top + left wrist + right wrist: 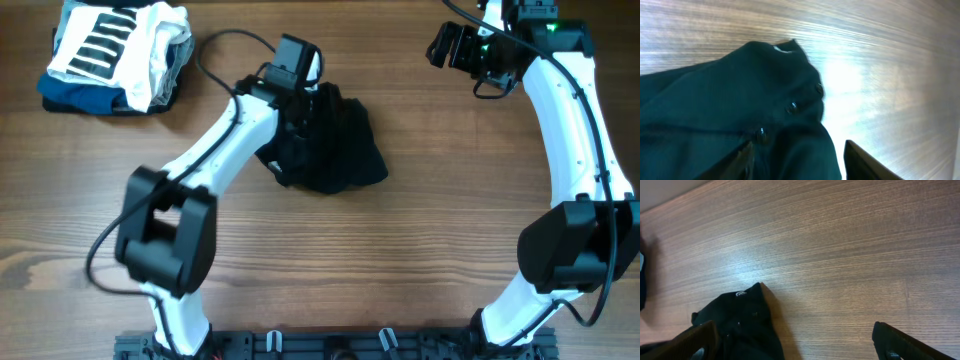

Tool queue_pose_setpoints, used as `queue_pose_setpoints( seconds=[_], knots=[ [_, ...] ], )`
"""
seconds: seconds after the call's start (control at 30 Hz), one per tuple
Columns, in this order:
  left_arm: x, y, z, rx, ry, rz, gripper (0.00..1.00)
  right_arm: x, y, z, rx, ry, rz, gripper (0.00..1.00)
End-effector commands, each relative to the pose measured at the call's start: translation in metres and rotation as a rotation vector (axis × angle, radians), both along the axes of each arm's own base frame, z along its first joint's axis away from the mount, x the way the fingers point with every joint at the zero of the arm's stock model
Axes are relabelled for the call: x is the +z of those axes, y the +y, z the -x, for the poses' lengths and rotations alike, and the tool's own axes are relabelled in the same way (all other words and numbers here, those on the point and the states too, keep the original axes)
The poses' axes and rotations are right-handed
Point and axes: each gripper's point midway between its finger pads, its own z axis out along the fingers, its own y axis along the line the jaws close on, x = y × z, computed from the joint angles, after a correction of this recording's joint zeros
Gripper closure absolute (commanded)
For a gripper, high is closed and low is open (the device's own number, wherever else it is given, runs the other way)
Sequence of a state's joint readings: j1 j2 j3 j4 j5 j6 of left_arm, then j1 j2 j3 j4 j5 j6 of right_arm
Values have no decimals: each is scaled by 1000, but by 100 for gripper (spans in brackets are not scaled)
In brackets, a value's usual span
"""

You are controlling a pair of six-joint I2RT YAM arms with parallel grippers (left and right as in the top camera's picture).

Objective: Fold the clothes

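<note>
Left arm reaches forward to the desk (430, 200) centre; left pincer (303, 92) spread, straddling the far-left edge of the crumpled black clothes (335, 145). Right arm at far right corner; right pincer (450, 45) gaping, empty, well apart from clothes.

We record the garment (330, 150) beneath the left gripper (797, 167) as black, with a small white tag (782, 48) and dark glossy buttons (792, 106). The table (450, 200) is light-brown woodgrain. The folded pile (115, 55) is white, black-striped and blue.
</note>
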State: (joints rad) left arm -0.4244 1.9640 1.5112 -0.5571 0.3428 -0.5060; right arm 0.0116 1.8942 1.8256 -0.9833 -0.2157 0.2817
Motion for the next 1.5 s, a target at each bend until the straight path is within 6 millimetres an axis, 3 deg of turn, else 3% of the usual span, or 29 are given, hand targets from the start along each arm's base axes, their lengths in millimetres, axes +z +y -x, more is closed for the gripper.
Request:
queue_pose_setpoints(
  seconds=[0.0, 0.13, 0.17, 0.2, 0.3, 0.43, 0.6, 0.7, 0.8, 0.93, 1.07, 1.33, 1.47],
  knots=[
    [24, 29, 9, 1, -15, -44, 32, -1, -2, 0, 11, -5, 23, 0],
    [11, 69, 41, -45, 133, -114, 23, -1, -2, 0, 15, -6, 26, 0],
    [7, 80, 50, -57, 172, -136, 15, -1, -2, 0, 19, -7, 28, 1],
    [2, 94, 59, -70, 214, -166, 0, -1, -2, 0, 25, -9, 31, 0],
    [-6, 129, 70, -81, 264, -272, 0, -1, -2, -1, 33, -11, 35, 0],
    [-7, 142, 70, -81, 271, -287, 0, -1, -2, -1, 31, -11, 34, 0],
    [-13, 146, 67, 40, 328, -262, 0, -1, -1, 1, 33, -5, 31, 0],
    [-25, 128, 63, 64, 365, -181, 0, -1, -1, -1, 29, -10, 29, 0],
    [-44, 119, 62, 41, 358, -192, 2, -1, -1, 0, 26, -9, 27, 1],
    [-79, 123, 70, 33, 361, -299, 9, -1, -1, 1, 33, -6, 32, 0],
    [-103, 122, 75, 32, 335, -300, 11, -1, -1, 0, 33, -6, 31, 1],
    [-124, 114, 61, 55, 217, -255, 15, -1, -1, 0, 32, -6, 32, 0],
    [-134, 96, 62, 18, 147, -237, 20, -2, -1, 1, 32, -2, 32, 1]
  ],
)
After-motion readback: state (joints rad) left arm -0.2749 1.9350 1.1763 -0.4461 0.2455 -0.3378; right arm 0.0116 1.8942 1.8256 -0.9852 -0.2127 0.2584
